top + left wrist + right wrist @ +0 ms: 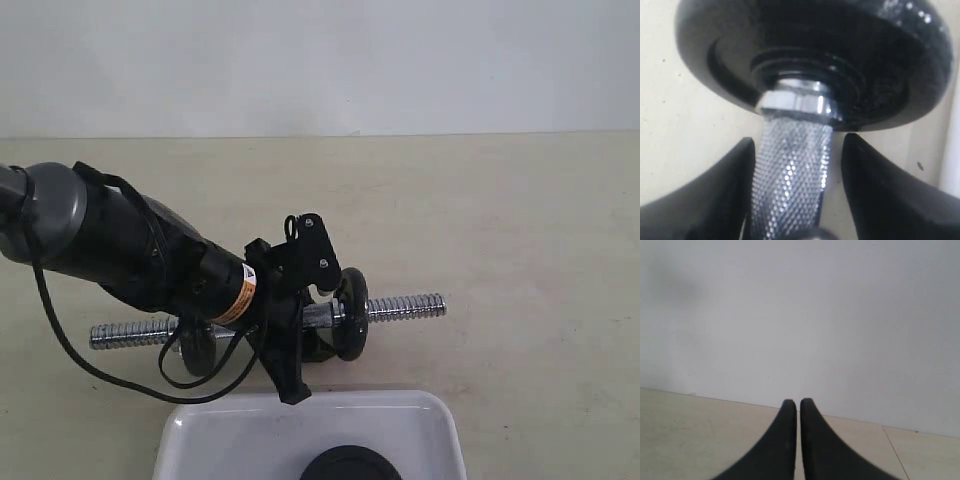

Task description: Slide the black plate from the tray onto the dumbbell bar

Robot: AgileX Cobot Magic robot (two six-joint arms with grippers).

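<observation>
Open tabletop (540, 250) right of dumbbell bar (405, 307)

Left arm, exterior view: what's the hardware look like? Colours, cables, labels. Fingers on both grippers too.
Left arm: black cylindrical link, grey joint housing, orange-and-white warning label near the wrist, loose black cable looping beneath. Left gripper fingers and right gripper fingers: matte black, curved, tapering to points.

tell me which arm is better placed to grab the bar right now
Left. The left gripper is open with a finger each side of the bar, at its rough middle beside a mounted disc. The right gripper is shut, facing the wall.
</observation>
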